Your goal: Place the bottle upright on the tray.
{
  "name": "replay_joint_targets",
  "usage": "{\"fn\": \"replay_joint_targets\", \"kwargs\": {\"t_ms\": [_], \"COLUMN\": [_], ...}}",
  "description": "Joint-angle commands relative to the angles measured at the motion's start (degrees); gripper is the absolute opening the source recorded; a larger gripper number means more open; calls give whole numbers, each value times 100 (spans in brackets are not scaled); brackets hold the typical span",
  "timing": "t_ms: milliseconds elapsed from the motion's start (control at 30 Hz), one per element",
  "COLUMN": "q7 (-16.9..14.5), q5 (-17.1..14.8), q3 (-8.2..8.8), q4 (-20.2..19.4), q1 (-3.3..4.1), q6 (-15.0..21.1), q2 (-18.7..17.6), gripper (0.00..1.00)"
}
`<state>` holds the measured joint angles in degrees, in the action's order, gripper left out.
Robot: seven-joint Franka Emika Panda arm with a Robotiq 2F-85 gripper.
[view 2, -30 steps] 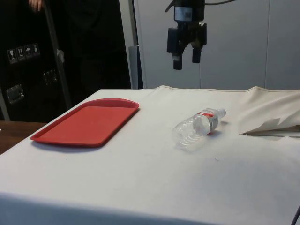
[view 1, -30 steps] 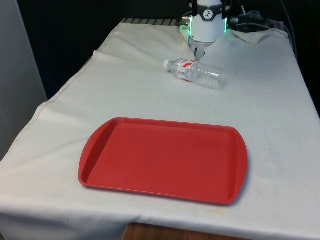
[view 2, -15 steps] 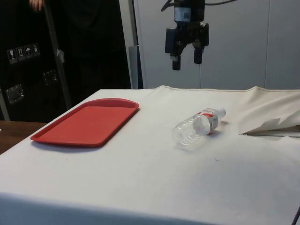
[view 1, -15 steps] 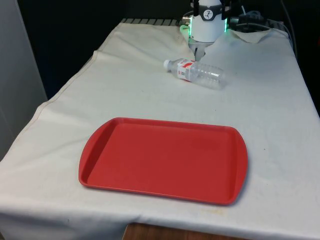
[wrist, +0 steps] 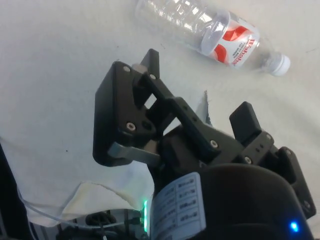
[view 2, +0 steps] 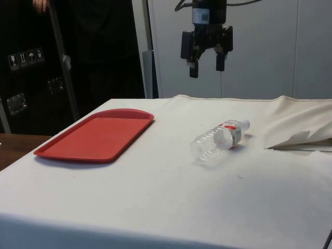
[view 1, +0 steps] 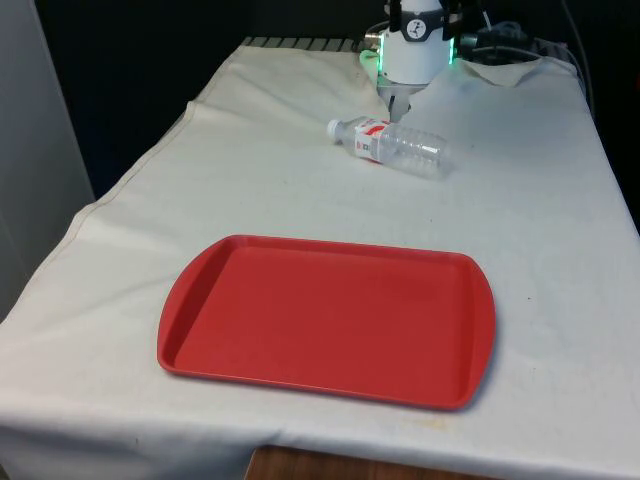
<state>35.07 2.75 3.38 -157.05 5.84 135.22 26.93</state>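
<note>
While claw (view 2: 206, 71) hangs spread above, one bottle (view 1: 393, 145) lies flat, one tray (view 1: 328, 318) bare

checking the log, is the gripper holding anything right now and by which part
Nothing is held. The gripper hangs open above the table, well clear of the bottle, which lies on its side on the cloth, untouched.
</note>
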Motion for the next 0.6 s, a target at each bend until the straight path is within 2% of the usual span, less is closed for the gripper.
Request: {"fn": "replay_joint_targets", "kwargs": {"t_ms": [0,133,167,200,467,567], "q7": [103,218,166,241,424,567], "q5": [-23,-29,-6,-29,-6,-29], "q3": [-23,-29,-17,-29,-57,-97], "q4": [-29,-57,-6,-69,-132,-201], "q1": [0,0,0,0,0,6], "q6": [86,80,0,80,0,86], "q2": [6,46,0,63,166,246], "gripper": [100,100,100,100,100,100]}}
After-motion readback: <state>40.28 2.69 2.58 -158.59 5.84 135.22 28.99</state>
